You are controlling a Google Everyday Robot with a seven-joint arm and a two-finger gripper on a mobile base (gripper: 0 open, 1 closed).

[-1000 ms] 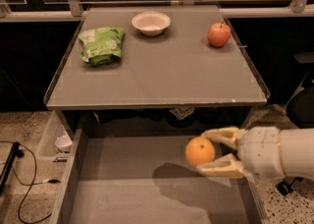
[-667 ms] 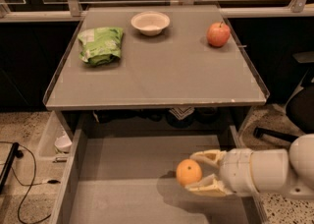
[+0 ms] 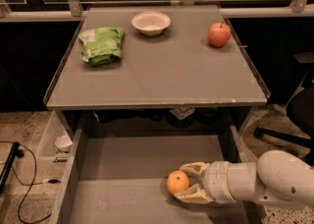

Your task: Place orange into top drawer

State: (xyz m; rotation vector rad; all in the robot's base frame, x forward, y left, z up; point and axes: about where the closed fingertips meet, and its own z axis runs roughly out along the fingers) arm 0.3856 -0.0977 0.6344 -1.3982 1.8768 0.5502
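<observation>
Since the earlier frames the tool (image 3: 182, 183) and the orange (image 3: 177, 182) have come lower and a little to the left in the camera view, while everything on the worktop (image 3: 157, 78) lies as it did. At far left a dark cable (image 3: 23, 171) trails over the speckled floor, and just beside the drawer's left wall a small white cup (image 3: 64, 143) sits in a pale side bin. On the worktop's left part lies a crumpled green bag (image 3: 101, 45); to its right, near the back edge, stands a white bowl (image 3: 151, 22), and well to the right of that a red apple (image 3: 219, 34) with its stem up, apart from the bowl. Below the worktop's front edge the drawer (image 3: 130, 161) stands pulled out, its grey floor bare on the left and in the middle. The orange is inside the drawer, toward its right front part, with a dark shadow close against it on the floor; whether it touches the floor cannot be told. The tool's two pale fingers (image 3: 195, 169) are closed around the orange, one above it and one below it in the view, so the fruit is gripped between them. The white arm (image 3: 262, 181) reaches in from the right edge, crossing over the drawer's right wall. Behind it, at far right, a dark chair base (image 3: 282, 137) stands on the floor.
</observation>
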